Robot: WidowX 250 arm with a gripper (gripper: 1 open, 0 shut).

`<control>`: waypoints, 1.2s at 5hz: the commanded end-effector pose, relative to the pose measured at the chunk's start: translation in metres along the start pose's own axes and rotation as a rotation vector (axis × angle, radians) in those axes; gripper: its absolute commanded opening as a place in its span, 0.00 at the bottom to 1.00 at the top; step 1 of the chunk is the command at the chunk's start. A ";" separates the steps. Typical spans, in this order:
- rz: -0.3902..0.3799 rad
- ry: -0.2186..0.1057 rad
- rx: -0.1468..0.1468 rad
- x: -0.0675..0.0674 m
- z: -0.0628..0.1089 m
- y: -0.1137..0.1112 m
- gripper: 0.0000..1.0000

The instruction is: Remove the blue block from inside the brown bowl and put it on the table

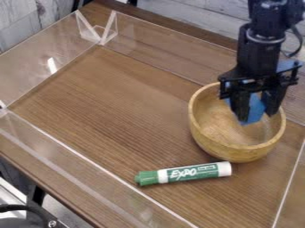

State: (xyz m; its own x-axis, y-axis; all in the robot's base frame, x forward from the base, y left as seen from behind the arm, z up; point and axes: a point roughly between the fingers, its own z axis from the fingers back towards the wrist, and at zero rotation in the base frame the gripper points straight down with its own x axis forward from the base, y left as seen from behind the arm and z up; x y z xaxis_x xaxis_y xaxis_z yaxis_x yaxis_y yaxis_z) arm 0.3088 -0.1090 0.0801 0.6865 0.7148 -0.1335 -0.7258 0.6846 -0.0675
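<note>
The brown bowl (236, 134) sits on the table (119, 107) at the right side. Above its hollow hangs the black gripper (254, 109), pointing straight down and shut on the blue block (254, 108). The block shows between the two dark fingers, lifted to about rim height and clear of the bowl's floor. The bowl's inside looks bare beneath it.
A green-capped white marker (181, 174) lies on the wood just in front of the bowl. Low clear acrylic walls (71, 151) border the tabletop, and a clear triangular stand (98, 29) is at the far left corner.
</note>
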 end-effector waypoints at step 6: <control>-0.079 -0.064 -0.174 0.027 0.097 0.027 0.00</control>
State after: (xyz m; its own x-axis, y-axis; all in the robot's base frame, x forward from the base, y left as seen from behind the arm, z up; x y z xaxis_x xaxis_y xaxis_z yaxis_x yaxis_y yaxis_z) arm 0.3085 -0.0605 0.1491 0.7392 0.6648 -0.1083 -0.6716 0.7153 -0.1931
